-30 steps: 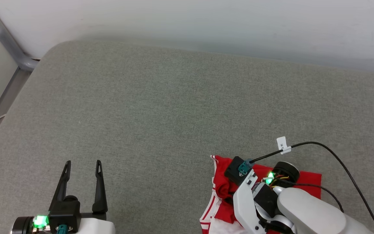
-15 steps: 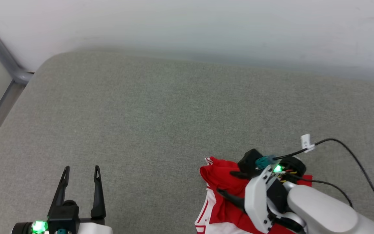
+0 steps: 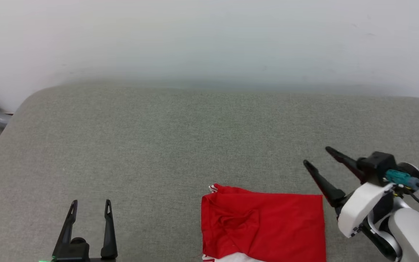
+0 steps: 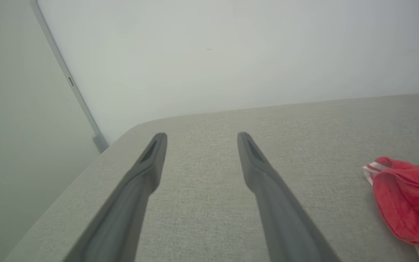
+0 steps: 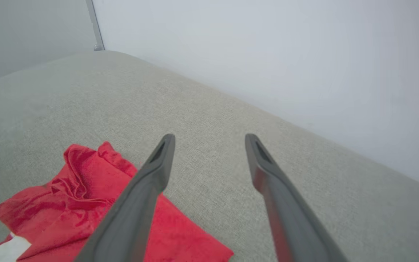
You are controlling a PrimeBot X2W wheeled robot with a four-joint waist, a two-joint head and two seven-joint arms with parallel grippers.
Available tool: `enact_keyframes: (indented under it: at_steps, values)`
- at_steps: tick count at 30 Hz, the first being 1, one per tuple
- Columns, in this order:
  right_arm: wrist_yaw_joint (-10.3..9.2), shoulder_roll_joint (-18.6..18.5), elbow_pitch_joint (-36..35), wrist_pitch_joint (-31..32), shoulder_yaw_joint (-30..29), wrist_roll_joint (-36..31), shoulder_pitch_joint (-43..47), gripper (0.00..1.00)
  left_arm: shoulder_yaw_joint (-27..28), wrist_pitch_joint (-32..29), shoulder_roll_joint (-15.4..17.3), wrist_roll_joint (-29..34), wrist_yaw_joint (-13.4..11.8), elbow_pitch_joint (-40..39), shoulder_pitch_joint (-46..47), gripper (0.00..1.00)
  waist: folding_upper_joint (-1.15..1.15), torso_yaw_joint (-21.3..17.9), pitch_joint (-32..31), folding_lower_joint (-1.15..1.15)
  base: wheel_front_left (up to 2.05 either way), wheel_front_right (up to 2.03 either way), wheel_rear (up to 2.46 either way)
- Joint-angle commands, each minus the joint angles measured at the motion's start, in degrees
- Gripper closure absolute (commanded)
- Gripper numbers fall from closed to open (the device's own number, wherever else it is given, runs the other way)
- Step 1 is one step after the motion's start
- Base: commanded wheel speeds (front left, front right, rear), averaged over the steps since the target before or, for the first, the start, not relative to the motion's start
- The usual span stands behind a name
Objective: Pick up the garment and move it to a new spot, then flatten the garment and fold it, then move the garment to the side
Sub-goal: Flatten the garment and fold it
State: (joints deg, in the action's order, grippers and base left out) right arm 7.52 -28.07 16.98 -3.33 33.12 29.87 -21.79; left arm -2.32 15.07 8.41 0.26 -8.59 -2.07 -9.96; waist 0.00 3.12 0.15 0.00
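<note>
- The red shirt (image 3: 264, 225) lies folded into a rough rectangle on the grey fabric-covered worktop (image 3: 158, 145), at its near edge and right of centre from my head camera.
- The bottom of the head view cuts off the shirt's near part. A white patch (image 3: 227, 257) just shows there, and I cannot tell which part of the shirt it is.
- A bit of striped trim (image 3: 213, 188) peeks out at the shirt's far left corner, and the cloth beside it is rumpled.
- The right end effector (image 3: 316, 155) has its fingers spread wide with nothing between them. It sits just beside the shirt's far right corner, not touching it.
- From the right wrist, that end effector (image 5: 210, 135) points over bare worktop, and one finger hides part of the shirt (image 5: 49, 211).
- The left end effector (image 3: 91, 202) is also spread and empty, well apart from the shirt. Its base is cut off by the frame.
- From the left wrist, the left end effector (image 4: 201, 135) faces the pale wall (image 4: 231, 54), and the frame's right edge crops the shirt (image 4: 409, 196).
- Neither set of fingertips touches the fabric.
</note>
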Motion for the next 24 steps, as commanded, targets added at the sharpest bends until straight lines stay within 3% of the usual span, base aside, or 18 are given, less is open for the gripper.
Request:
enact_keyframes:
  at_steps: [1, 7, 12, 17, 24]
  values:
    - [-0.07, 1.4, -0.6, -2.0, -4.1, -2.9, 2.5, 0.0, -0.2, 0.1, 0.2, 0.2, -0.3, -0.2, -0.3, 0.0, 0.0, -1.0, -0.4, 0.0, 0.0, 0.0, 0.0]
    - [-0.07, 8.4, -3.9, -8.0, -20.4, -14.2, 11.6, 0.0, -0.6, 0.1, 0.4, 0.3, -0.7, -0.5, -0.4, 0.0, 0.0, -2.5, -0.8, 0.0, 0.0, 0.0, 0.0]
    - [-0.07, 15.6, -8.7, -10.6, -29.9, -20.6, 19.0, 0.0, -1.1, 0.1, 0.6, 0.1, -1.0, -1.0, -0.8, 0.0, 0.0, -3.1, -1.2, 0.0, 0.0, 0.0, 0.0]
    - [-0.07, 20.8, -12.9, -11.7, -33.8, -23.4, 25.0, 0.0, -1.6, 0.1, 0.7, -0.1, -1.0, -1.6, -1.2, 0.0, 0.0, -3.4, -1.5, 0.0, 0.0, 0.0, 0.0]
    - [-0.07, 23.8, -17.2, -11.8, -35.6, -23.4, 29.4, 0.0, -2.0, 0.1, 1.0, -0.3, -0.8, -1.6, -1.7, 0.0, 0.0, -3.6, -1.7, 0.0, 0.0, 0.0, 0.0]
